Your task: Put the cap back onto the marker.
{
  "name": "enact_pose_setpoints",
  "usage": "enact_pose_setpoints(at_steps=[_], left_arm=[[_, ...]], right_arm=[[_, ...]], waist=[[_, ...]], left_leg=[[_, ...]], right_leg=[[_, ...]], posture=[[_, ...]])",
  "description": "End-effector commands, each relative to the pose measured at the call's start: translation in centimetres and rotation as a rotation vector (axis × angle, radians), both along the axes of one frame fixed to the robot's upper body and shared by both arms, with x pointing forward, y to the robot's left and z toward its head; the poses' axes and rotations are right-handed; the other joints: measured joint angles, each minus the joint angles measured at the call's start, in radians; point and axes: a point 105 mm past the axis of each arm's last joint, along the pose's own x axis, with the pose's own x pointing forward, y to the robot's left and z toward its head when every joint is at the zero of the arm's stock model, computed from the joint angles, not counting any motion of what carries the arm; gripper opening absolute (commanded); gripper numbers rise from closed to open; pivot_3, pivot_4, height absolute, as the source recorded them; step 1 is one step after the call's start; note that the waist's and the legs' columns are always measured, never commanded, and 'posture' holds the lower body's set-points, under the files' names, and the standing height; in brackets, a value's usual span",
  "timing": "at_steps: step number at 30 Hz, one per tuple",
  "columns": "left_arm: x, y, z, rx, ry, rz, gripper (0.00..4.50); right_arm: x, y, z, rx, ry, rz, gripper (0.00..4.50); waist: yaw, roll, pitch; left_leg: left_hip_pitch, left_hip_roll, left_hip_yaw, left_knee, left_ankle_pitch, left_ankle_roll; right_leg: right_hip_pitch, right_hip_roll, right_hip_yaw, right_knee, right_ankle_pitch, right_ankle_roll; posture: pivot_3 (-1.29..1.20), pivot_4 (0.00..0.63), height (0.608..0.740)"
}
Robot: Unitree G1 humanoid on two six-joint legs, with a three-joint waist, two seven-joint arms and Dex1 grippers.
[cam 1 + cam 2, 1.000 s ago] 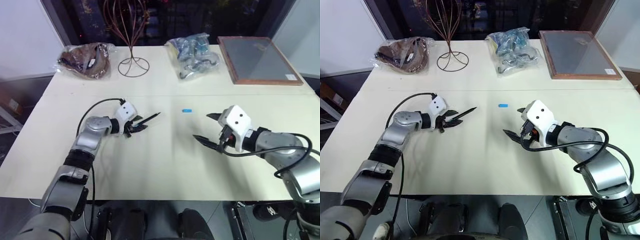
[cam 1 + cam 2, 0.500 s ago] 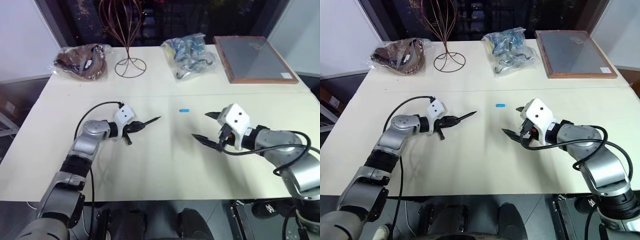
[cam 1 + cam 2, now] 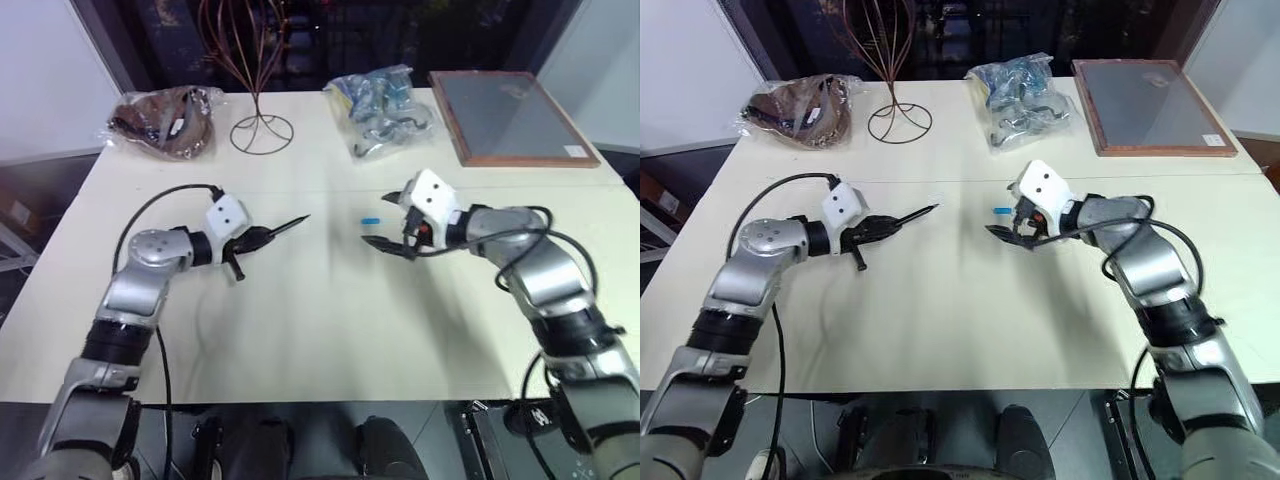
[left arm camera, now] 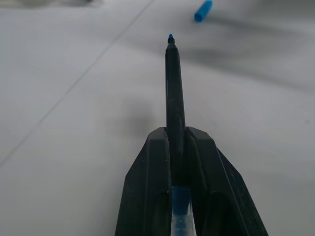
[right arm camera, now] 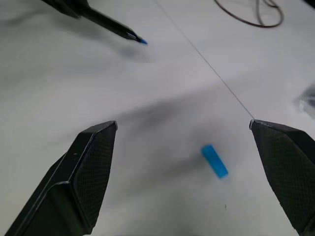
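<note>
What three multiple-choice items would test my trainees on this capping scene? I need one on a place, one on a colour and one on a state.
1. Where is the cap?
A. On the table, ahead of the right gripper
B. On the marker
C. In the left gripper

2. What colour is the marker tip?
A. Red
B. Blue
C. Green

3. How do the right gripper's jaws stand?
A. Shut on the cap
B. Shut on nothing
C. Open

Key:
1 A: the cap lies loose on the table between the spread jaws.
2 B: a small blue point ends the black barrel held in the left gripper.
3 C: the jaws stand wide apart, holding nothing.
</note>
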Motion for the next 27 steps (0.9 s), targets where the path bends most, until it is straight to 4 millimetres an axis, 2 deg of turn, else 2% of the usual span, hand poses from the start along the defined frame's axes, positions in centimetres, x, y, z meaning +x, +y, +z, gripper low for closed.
enact_pose_setpoints(at_steps=[1,7,12,20,27], left_arm=[[-1.0,0.1,2.5,-0.053,-0.060,0.014,0.03],[-2.3,-0.3,2.2,-0.088,-0.052,0.053,0.03],[-3.2,0.0,1.9,-0.102,-0.053,0.101,0.03],[-4.1,0.8,2.1,-0.109,-0.066,0.156,0.03],[-4.2,1.1,2.4,-0.101,-0.074,0.166,0.03]], right_arm=[[1.6,0.5,0.3,-0.046,-0.031,0.064,4.50],[4.0,0.3,-1.1,-0.094,0.030,0.110,4.50],[5.6,-0.7,-1.7,-0.093,0.077,0.072,4.50],[6.7,-2.2,-2.6,-0.056,0.119,-0.041,4.50],[6.8,-1.0,-3.5,-0.050,0.132,-0.036,4.50]], waist=[[0.000,0.000,0.000],[-0.001,0.000,0.000],[-0.011,0.000,0.000],[-0.026,0.000,0.000],[-0.025,0.000,0.000]], left_leg=[[0.000,0.000,-0.001,0.000,0.000,0.000],[0.000,0.000,0.000,0.000,0.000,0.000],[0.000,0.000,0.000,0.000,0.000,0.000],[0.000,0.001,0.000,0.000,0.000,0.000],[0.000,0.001,0.001,0.000,0.000,0.000]], right_leg=[[0.000,0.000,0.000,0.000,0.000,0.000],[0.000,0.000,0.000,0.000,0.000,0.000],[0.000,0.000,0.000,0.000,0.000,0.000],[0.000,0.000,-0.001,0.001,0.000,0.000],[0.000,0.000,-0.001,0.001,0.000,0.000]], posture=[[0.00,0.150,0.740],[0.00,0.150,0.740],[0.00,0.150,0.740],[0.00,0.150,0.740],[0.00,0.150,0.740]])
